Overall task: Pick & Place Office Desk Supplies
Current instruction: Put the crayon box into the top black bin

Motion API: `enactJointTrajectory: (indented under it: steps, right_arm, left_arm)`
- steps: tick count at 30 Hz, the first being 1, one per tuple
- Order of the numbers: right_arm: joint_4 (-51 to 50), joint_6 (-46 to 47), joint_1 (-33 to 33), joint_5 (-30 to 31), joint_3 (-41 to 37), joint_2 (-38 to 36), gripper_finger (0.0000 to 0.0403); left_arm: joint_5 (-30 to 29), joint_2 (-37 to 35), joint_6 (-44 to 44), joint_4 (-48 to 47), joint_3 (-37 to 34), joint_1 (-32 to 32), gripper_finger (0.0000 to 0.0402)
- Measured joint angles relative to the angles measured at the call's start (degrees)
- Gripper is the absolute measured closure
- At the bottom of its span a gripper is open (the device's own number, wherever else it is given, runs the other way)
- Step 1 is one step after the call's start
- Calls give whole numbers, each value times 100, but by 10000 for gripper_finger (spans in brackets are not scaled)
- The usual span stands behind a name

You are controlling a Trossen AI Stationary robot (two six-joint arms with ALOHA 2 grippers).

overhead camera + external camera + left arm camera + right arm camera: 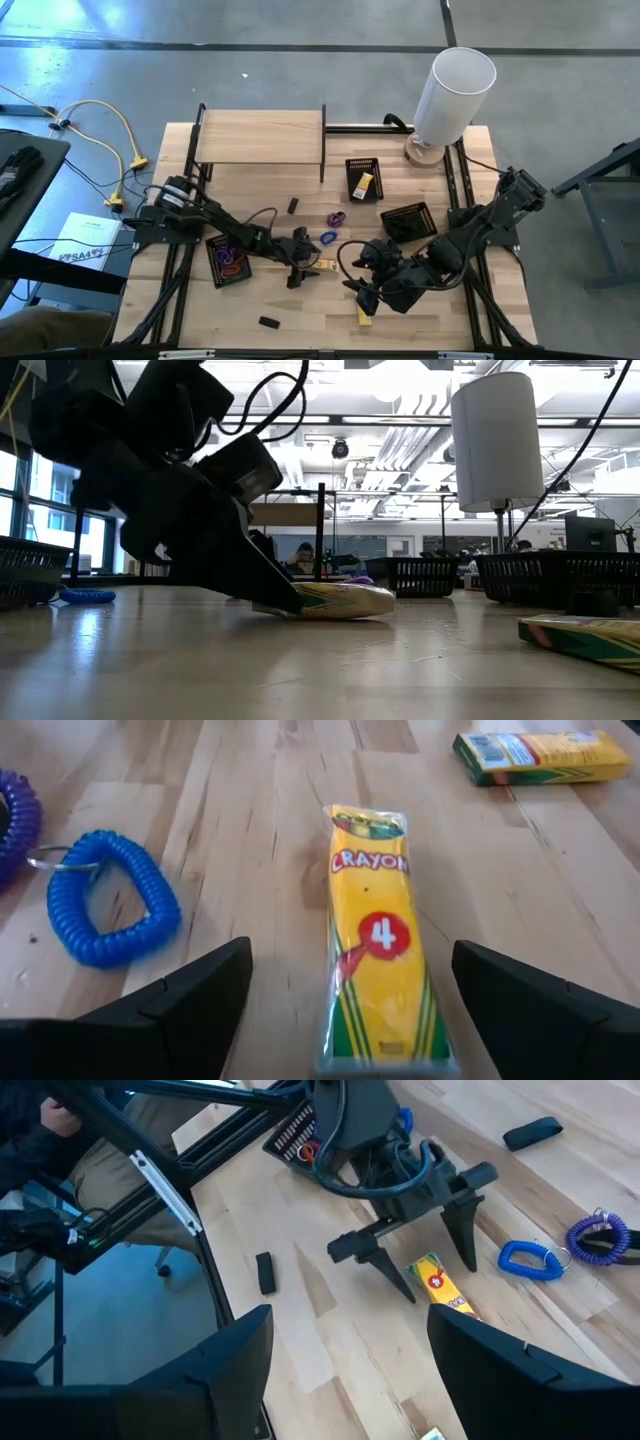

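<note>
A yellow crayon packet point(380, 940) lies flat on the wooden table point(300, 330) near its middle. My left gripper point(350, 948) is low over the table and open. Its two fingers stand on either side of the packet's near end, with gaps showing on both sides. The right wrist view shows it straddling the packet point(438, 1285). A blue coiled loop point(110, 915) and a purple loop point(15, 825) lie beside it. A second yellow packet point(364, 316) lies near the front edge. My right gripper point(365, 292) hangs open above the table, holding nothing.
Three black mesh trays stand on the table: one at the left with loops point(228, 260), one at the back with a yellow packet point(363, 178), one at the right point(408, 222). Small black blocks point(293, 205) point(267, 322) lie loose. A tall white cylinder point(450, 95) and a wooden shelf point(260, 138) stand at the back.
</note>
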Motion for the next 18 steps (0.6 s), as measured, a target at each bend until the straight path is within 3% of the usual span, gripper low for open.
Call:
enactJointTrajectory:
  steps: [8, 18]
  right_arm:
    - [7, -49, 5, -10, 0, 0, 149]
    - [11, -92, 3, -10, 0, 0, 149]
  left_arm:
    - [-29, 146, 49, 67, 12, -7, 103]
    - [-359, 157, 32, -8, 12, -34, 204]
